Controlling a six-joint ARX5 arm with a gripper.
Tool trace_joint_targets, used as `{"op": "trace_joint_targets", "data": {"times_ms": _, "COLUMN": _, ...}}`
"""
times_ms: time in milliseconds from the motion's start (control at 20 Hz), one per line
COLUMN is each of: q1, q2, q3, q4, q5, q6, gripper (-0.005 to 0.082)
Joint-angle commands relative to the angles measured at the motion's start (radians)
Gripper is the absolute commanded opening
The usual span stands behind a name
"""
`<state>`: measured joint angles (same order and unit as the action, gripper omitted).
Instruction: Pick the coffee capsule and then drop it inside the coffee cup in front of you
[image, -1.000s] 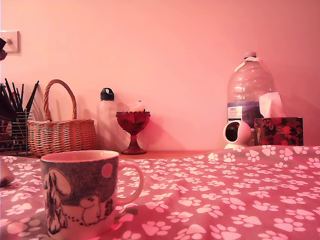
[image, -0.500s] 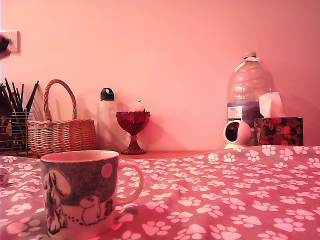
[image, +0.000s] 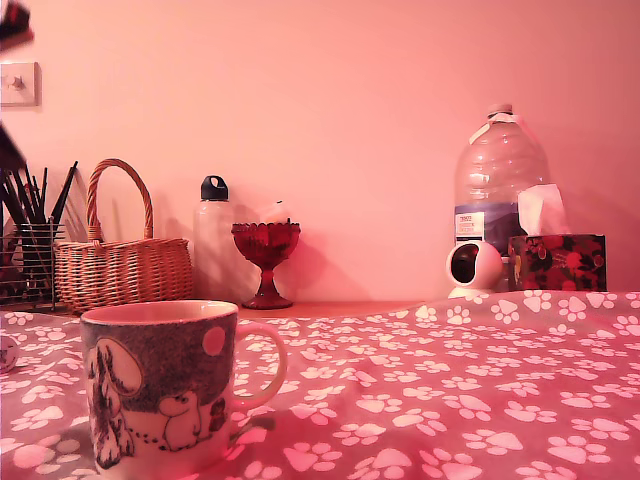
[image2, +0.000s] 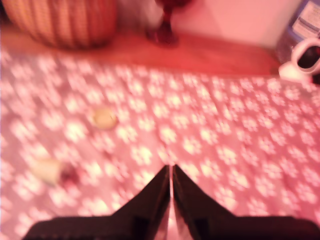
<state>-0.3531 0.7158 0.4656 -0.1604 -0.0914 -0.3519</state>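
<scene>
The coffee cup (image: 160, 385), a big pale mug with a dark speckled band and white cartoon creatures, stands at the front of the exterior view's left, handle to the right. It does not show in the wrist view. There my gripper (image2: 171, 174) hangs above the paw-print cloth with its dark fingers shut and nothing between them. Ahead of it lie a small pale round thing (image2: 104, 118), possibly the coffee capsule, and a second pale lump (image2: 47, 170) beside a dark red bit; blur hides which is which. Only a dark arm part (image: 12, 22) shows in the exterior view's top left corner.
Along the back wall stand a wicker basket (image: 120, 265), a wire holder of dark sticks (image: 25, 250), a white bottle (image: 213, 240), a red glass goblet (image: 266, 262), a white round device (image: 473, 268), a large water bottle (image: 500, 185) and a tissue box (image: 556, 260). The paw-print cloth (image: 450, 390) covers the table.
In the exterior view the dark arm part at the left edge has risen from beside the wall switch to the top corner. The mug has not moved.
</scene>
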Motion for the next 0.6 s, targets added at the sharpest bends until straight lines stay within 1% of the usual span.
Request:
{"op": "trace_joint_targets", "data": {"times_ms": 0, "q1": 0.027, "q2": -0.011, "q3": -0.013, "q4": -0.008, "q5": 0.005, "q6": 0.024, "gripper": 0.0004}}
{"op": "trace_joint_targets", "data": {"times_ms": 50, "q1": 0.046, "q2": -0.011, "q3": -0.013, "q4": -0.008, "q5": 0.017, "q6": 0.043, "gripper": 0.0004}}
{"op": "trace_joint_targets", "data": {"times_ms": 150, "q1": 0.094, "q2": -0.011, "q3": -0.013, "q4": -0.008, "q5": 0.042, "q6": 0.057, "gripper": 0.0004}}
{"op": "trace_joint_targets", "data": {"times_ms": 450, "q1": 0.255, "q2": -0.011, "q3": -0.023, "q4": 0.002, "q5": 0.150, "q6": 0.068, "gripper": 0.0001}}
{"op": "trace_joint_targets", "data": {"times_ms": 550, "q1": 0.299, "q2": -0.011, "q3": -0.026, "q4": 0.002, "q5": 0.198, "q6": 0.072, "gripper": 0.0001}}
